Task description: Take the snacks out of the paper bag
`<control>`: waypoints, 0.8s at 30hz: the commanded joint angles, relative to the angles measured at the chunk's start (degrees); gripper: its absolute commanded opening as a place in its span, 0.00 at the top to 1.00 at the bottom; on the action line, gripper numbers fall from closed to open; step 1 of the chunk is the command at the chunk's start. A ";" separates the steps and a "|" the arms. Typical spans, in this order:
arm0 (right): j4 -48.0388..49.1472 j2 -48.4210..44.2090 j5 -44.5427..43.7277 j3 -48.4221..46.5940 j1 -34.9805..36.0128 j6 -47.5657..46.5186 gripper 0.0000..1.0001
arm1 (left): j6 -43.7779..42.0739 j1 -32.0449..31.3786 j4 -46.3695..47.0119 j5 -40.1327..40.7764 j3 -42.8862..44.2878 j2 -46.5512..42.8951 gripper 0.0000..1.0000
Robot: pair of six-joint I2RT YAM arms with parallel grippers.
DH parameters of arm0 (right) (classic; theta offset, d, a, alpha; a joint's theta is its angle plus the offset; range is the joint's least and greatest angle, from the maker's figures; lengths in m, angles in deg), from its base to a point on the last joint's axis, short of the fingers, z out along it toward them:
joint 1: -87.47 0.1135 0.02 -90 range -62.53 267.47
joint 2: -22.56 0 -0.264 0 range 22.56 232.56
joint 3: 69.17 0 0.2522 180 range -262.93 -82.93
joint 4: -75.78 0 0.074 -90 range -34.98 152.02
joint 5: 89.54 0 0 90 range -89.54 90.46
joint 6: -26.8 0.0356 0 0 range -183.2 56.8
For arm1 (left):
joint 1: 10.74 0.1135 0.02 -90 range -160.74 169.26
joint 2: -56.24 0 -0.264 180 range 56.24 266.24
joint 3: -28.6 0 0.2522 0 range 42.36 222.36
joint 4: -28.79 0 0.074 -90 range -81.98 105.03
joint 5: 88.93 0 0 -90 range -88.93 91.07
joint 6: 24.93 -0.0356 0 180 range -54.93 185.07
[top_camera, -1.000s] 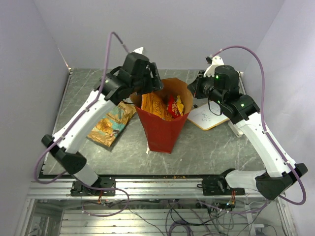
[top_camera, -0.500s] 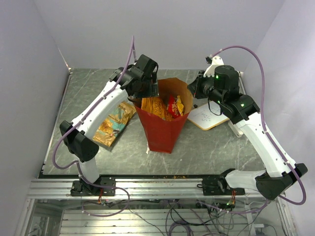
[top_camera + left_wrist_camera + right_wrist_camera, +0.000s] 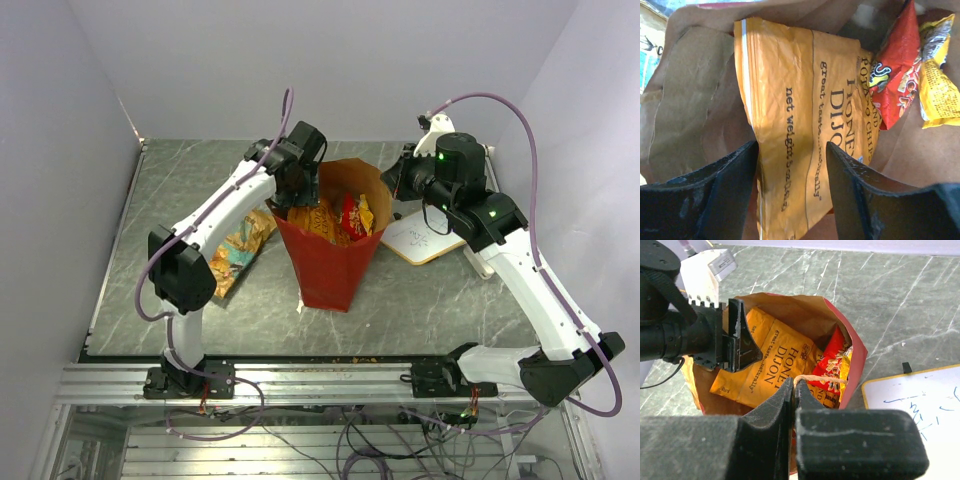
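The red paper bag (image 3: pixel 331 262) stands open mid-table, brown inside (image 3: pixel 685 100). In it lie an orange Honey Dijon chip bag (image 3: pixel 805 95), a red packet (image 3: pixel 897 70) and a yellow packet (image 3: pixel 940 85). My left gripper (image 3: pixel 792 147) is open inside the bag's mouth, its fingers on either side of the orange bag's lower edge. In the top view the left gripper (image 3: pixel 297 192) is at the bag's far left rim. My right gripper (image 3: pixel 794 385) is shut on the bag's twisted paper handle (image 3: pixel 820 379) at the right rim.
A gold and teal snack packet lies on the table left of the bag. A white wood-framed board (image 3: pixel 425 237) lies right of the bag, also in the right wrist view (image 3: pixel 920 410). Walls close in at the back and both sides.
My left arm has swung right and its gripper has gone down into the bag's mouth over the orange chip bag. The right arm has not moved.
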 commanded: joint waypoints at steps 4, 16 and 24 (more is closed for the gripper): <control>1.31 -0.11 -0.66 -0.66 -0.21 -0.87 1.00 | -1.43 1.06 1.30 -4.43 3.57 2.96 0.53; 1.11 -0.27 -1.75 -0.48 -0.23 -0.96 1.00 | -0.05 1.12 2.03 -10.86 8.70 -0.65 0.93; 0.97 -0.38 -2.09 -0.28 -0.21 -0.78 1.00 | 3.54 2.62 8.92 -20.61 13.07 -4.70 0.93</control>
